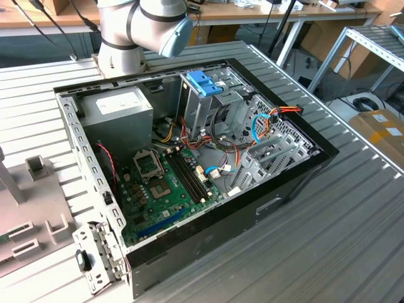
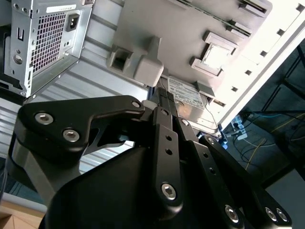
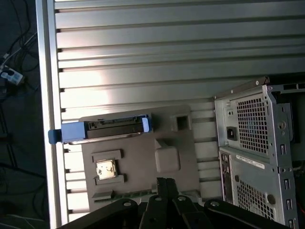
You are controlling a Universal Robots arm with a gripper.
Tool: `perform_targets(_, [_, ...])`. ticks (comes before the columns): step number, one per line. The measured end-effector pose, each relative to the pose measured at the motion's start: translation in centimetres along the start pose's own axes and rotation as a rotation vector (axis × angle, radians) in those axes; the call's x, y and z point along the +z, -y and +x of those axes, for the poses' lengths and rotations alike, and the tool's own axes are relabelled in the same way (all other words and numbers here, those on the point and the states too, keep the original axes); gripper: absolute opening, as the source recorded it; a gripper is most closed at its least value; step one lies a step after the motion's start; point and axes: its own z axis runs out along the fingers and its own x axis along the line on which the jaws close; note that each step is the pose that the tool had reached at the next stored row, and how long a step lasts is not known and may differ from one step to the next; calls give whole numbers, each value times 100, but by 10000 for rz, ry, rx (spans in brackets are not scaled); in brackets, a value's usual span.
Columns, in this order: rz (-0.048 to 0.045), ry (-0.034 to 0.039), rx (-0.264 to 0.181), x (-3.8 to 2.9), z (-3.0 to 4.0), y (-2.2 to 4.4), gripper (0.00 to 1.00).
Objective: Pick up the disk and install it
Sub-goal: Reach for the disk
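- I'm working over a ribbed aluminium worktop (image 1: 353, 208). Wooden benches (image 1: 265, 12) run along the top of the exterior view, with a metal rack (image 1: 379, 44) and a cardboard box (image 1: 382, 129) at the exterior view's right.
- The open computer case (image 1: 278, 189) lies on its side mid-frame. Inside it I see the green motherboard (image 1: 164, 183), the grey power supply (image 1: 117, 110) at its upper left, and a drive cage topped by a blue clip (image 1: 205, 82).
- The arm (image 1: 136, 28) rises behind the case at the top of the frame.
- A grey fixture plate (image 1: 38, 221) sits on the worktop at the exterior view's left edge, apart from the case.
- The exterior view gives me the inside of the case. Both wrist views give me its perforated rear panel (image 3: 252, 124) with the power socket.
- In the first wrist view the disk (image 3: 102, 129) sits along one edge of the fixture plate, near the rim of the worktop. Its thin side faces me, with the blue carrier frame at both ends. It is well apart from the case.
- The second wrist view gives me the disk's white label (image 2: 186, 93) and silver body just past the fingertips.
- The gripper (image 3: 165, 180) hangs over the plate's opposite edge, with the plate's raised blocks between it and the disk.
- The jaws look closed together, with nothing held and nothing touched.
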Motion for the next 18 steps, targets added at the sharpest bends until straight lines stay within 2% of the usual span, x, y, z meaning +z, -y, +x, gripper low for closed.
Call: perform_targets(18, [1,-1,0,-4,135,10,10])
